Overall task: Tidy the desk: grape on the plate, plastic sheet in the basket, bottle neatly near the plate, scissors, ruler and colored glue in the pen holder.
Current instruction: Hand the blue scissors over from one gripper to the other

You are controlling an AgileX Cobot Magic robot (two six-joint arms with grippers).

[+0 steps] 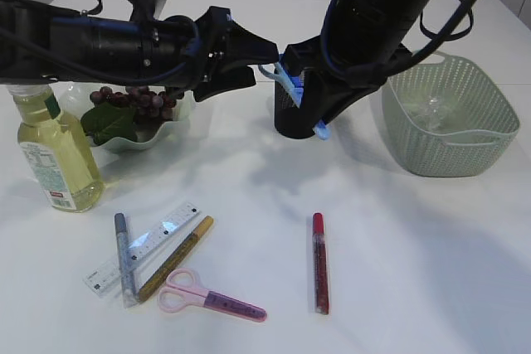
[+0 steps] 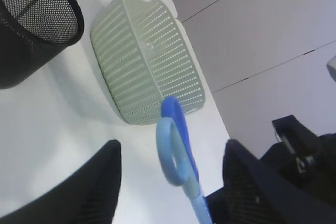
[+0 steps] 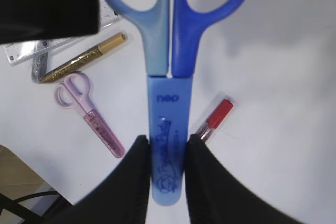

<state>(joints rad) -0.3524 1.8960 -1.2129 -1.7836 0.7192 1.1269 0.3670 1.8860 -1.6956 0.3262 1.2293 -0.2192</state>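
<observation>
White tabletop [image 1: 373, 238], far-right green basket [image 1: 452, 118], black pen holder [image 1: 292, 118] at centre, bottle [image 1: 56, 159] upright at left beside plate [image 1: 158, 134] of grapes [image 1: 137, 99]. Right gripper [image 3: 167, 153] clenched on capped end of blue scissors [image 3: 170, 77], long axis steep, handle loops uppermost, high over table in front of pen holder; left gripper [image 2: 170, 182] spread apart, fingers [image 2: 94, 182] either side of those loops, not touching. Near edge: pink scissors [image 1: 211, 296] lying flat, tip right; ruler [image 1: 141, 248], gold glue [image 1: 176, 256] slanted; red glue [image 1: 319, 263] pointing near-far.
</observation>
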